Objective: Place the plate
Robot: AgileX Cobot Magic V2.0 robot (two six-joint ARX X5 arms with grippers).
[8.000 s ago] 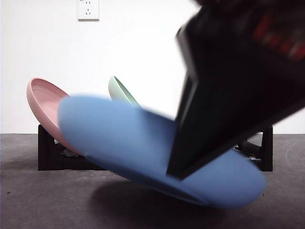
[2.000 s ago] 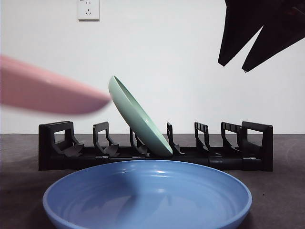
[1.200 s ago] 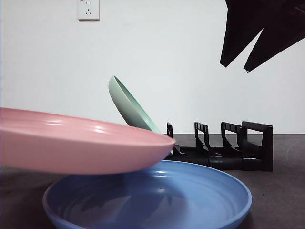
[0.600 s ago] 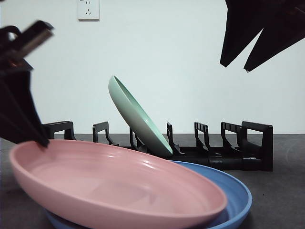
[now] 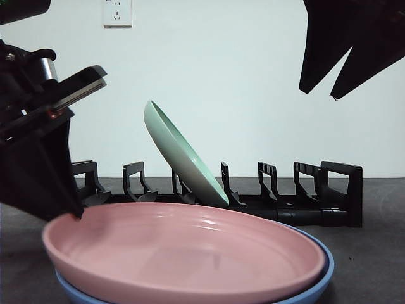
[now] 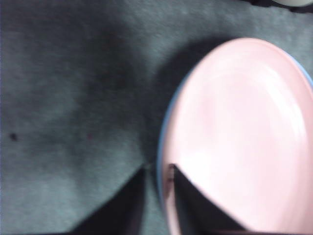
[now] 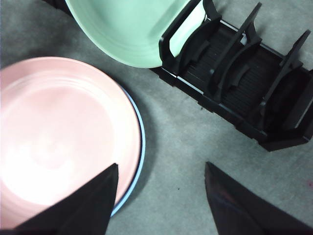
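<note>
Grey table [image 7: 186,147]: pink plate [image 5: 190,253] nested on blue plate [image 5: 319,282]; left fingers [image 6: 157,172] clamped on its 9 o'clock rim; right fingers [image 7: 161,196] apart, idle.

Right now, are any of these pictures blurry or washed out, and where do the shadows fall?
Left wrist view: fairly clear but for the blurred fingers, the pink plate washed pale, a dark shadow on the table beside it. Right wrist view: sharp; the rack and green plate are crisp, with glare on the pink plate. Front view: sharp plates, the left gripper a dark shape at the pink rim.
</note>
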